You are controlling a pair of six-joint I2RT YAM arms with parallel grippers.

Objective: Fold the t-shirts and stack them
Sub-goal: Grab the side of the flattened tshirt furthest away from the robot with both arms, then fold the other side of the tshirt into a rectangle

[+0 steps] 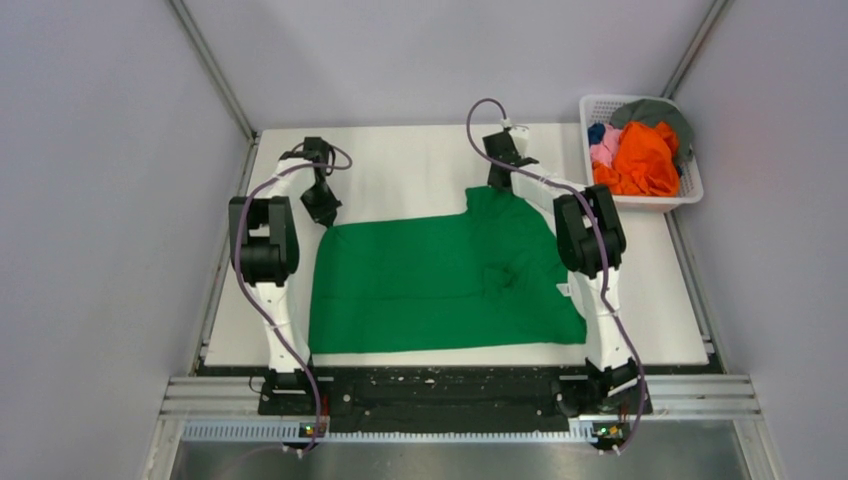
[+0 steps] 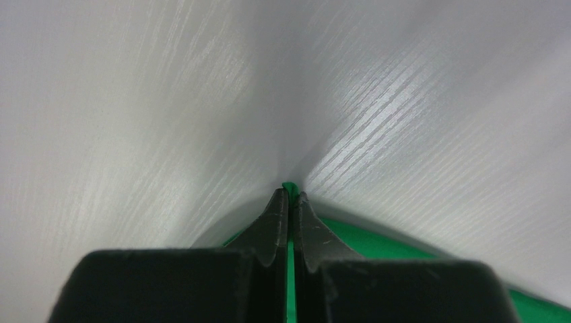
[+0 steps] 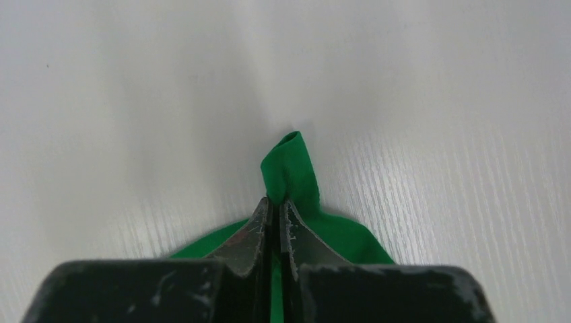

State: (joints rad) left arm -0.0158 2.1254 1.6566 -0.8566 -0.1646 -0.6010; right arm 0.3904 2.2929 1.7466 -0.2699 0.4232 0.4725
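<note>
Top external view: green t-shirt (image 1: 440, 285) lies spread out on the white bench (image 1: 420, 160), filling most of the middle. Its near edge runs straight along the front, just past the arm bases.
Tag: tiny white tag (image 1: 563, 290) at the shirt's right edge, right beside the right arm.
Wrinkles: a bunched-up patch right of centre, the rest is pretty flat.
Left fingers (image 2: 281, 205): squeezed together on the shirt's far left corner. The left wrist cam shows a thin sliver of green pinched between them and a little nub poking past the tips, low over the bench.
Right fingers (image 3: 266, 215): also pressed together, clamped on the far right bit of the shirt that sticks out toward the back. A rolled tongue of green stands up just beyond the tips.
Basket (image 1: 598, 105): white lattice one at the far right corner, well apart from the green shirt.
Inside the basket: orange shirt (image 1: 645, 160) on top, pink shirt (image 1: 605, 148) to its left, a bit of blue shirt (image 1: 596, 130) and a grey shirt (image 1: 655, 112) toward the back, all in a crumpled heap.
</note>
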